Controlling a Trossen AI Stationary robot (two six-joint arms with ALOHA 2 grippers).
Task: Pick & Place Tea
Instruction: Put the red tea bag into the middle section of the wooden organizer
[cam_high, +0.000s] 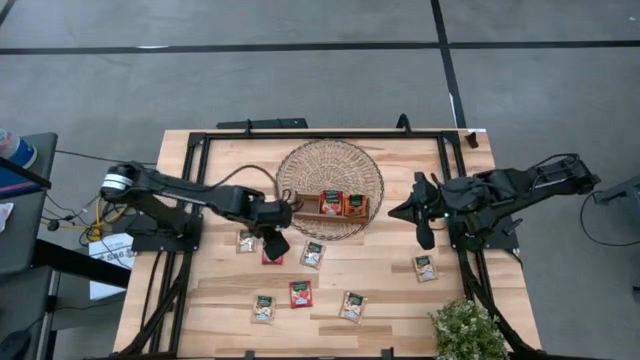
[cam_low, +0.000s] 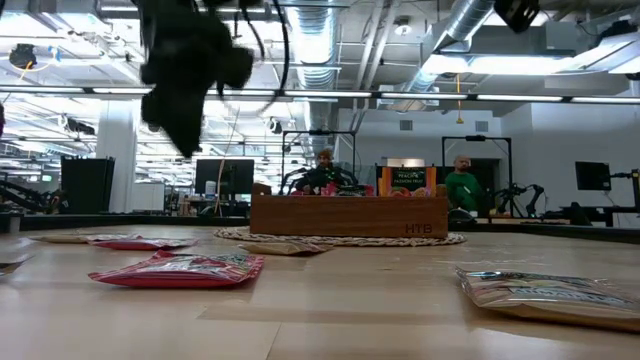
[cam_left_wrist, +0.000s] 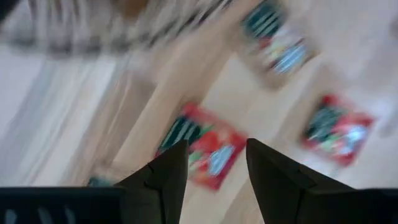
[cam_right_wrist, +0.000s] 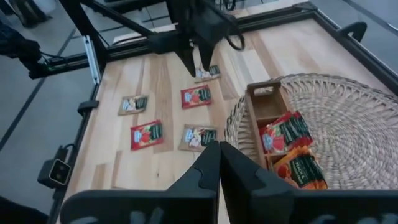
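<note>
One red sachet lies flat on the desk just outside the near rim of the wicker basket, and it is the one I am after. My left fingers hang straight over it with a gap between them, showing it in that gap, so I judge this to be the reach before the grab, not yet a grip.

Beside it, also near the basket's rim, lie two pale sachets; farther out from the basket are another red one and two more pale ones. One pale sachet lies apart, out past the basket's right side. Two sachets, red and orange, already sit in the wooden tray inside the basket.

My right fingers are closed on nothing, waiting beside the basket's right edge.

Next I must drop down squarely, pinch an edge of the flat sachet, then lift it toward the tray.
</note>
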